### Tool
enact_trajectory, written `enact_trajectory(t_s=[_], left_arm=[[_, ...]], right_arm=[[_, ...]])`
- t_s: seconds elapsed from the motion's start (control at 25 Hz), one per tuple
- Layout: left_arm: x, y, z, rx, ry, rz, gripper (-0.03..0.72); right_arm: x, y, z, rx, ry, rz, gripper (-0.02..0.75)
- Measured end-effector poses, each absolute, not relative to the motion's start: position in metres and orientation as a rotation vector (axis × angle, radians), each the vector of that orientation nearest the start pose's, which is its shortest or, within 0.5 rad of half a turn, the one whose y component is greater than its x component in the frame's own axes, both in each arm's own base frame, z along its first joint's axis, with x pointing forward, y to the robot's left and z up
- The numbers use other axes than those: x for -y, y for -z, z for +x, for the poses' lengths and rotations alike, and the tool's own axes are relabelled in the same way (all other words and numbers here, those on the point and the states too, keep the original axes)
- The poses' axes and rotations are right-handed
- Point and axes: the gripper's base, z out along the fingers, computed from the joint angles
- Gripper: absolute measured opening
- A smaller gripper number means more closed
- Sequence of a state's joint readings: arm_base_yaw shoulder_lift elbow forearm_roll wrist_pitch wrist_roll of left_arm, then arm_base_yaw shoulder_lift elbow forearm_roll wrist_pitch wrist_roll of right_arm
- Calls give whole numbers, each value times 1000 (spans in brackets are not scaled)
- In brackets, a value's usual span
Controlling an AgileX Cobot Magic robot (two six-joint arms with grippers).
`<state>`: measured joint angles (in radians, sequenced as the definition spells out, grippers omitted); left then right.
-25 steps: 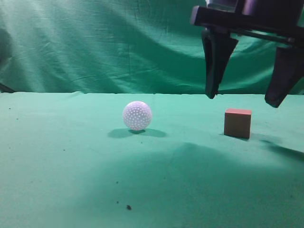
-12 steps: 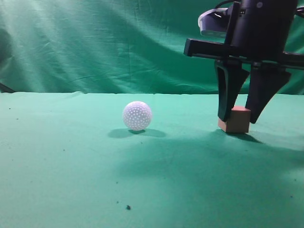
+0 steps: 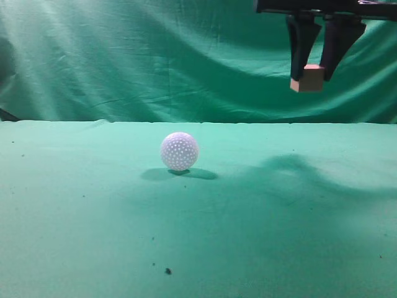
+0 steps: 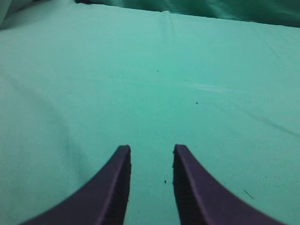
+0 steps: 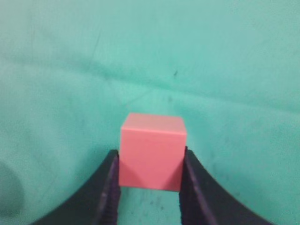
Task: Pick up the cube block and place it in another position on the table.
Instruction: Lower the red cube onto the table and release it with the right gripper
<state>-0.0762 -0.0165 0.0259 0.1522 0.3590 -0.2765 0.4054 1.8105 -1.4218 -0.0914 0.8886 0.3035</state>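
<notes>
My right gripper [image 3: 312, 73] is shut on the cube block [image 3: 308, 79] and holds it high above the table [image 3: 93, 217], at the upper right of the exterior view. In the right wrist view the cube block [image 5: 151, 151] looks pink-red and sits clamped between the two dark fingers of the right gripper [image 5: 150, 161], with green cloth far below. My left gripper [image 4: 151, 154] is open and empty over bare green cloth; it does not show in the exterior view.
A white dimpled ball [image 3: 179, 151] rests on the table left of centre, well left of and below the lifted cube. A draped green curtain [image 3: 124, 56] hangs behind the table. Small dark specks [image 3: 167, 270] lie near the front.
The right gripper came down around the cube block on the table, shut on it, and has risen with it high above the cloth. The ball has not moved.
</notes>
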Motion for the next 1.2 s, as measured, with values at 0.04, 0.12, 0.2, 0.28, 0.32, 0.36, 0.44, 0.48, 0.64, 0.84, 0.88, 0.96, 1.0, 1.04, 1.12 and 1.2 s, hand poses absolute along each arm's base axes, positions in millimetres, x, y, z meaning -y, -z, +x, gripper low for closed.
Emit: enact_trajectory(t_s=[0.04, 0.12, 0.2, 0.28, 0.32, 0.36, 0.44, 0.48, 0.64, 0.84, 0.88, 0.96, 1.0, 1.04, 1.12, 1.2], left_arm=[[-1, -173, 53, -1847, 97, -90, 262], [-1, -173, 53, -1847, 97, -90, 262], [-1, -173, 53, -1847, 97, -90, 262], [-1, -173, 53, -1847, 97, -90, 262], [-1, -173, 53, -1847, 97, -90, 262], [-1, -173, 53, -1847, 97, -90, 262], [-1, -173, 53, -1847, 97, -90, 262], [-1, -173, 53, -1847, 97, -90, 262], [-1, -173, 53, -1847, 97, -90, 262], [-1, -173, 53, -1847, 97, -90, 262], [-1, -173, 53, -1847, 97, -90, 262], [-1, -173, 53, -1847, 97, -90, 262], [-1, -173, 53, -1847, 97, -90, 262], [-1, -173, 53, -1847, 97, -90, 262], [-1, -173, 53, -1847, 97, -90, 262], [-1, -173, 53, -1847, 97, -90, 262]], right_arm=[[-137, -249, 365, -2764, -87, -179, 222], [-125, -242, 381, -2808, -107, -169, 222], [-123, -226, 392, -2859, -109, -200, 222], [-125, -212, 400, -2880, -105, -245, 222], [-126, -205, 403, -2892, -104, -266, 222], [-127, -200, 405, -2897, -103, -283, 222], [-129, -193, 409, -2896, -102, -306, 222], [-130, -190, 410, -2897, -102, -312, 222], [-132, -180, 413, -2903, -100, -317, 222], [-132, -181, 414, -2895, -101, -320, 358], [-132, -181, 414, -2893, -101, -323, 403], [-133, -184, 415, -2891, -102, -325, 484], [-134, -188, 416, -2890, -103, -326, 480], [-134, -193, 417, -2897, -102, -327, 480], [-135, -206, 420, -2895, -103, -327, 394], [-136, -225, 422, -2873, -109, -326, 224]])
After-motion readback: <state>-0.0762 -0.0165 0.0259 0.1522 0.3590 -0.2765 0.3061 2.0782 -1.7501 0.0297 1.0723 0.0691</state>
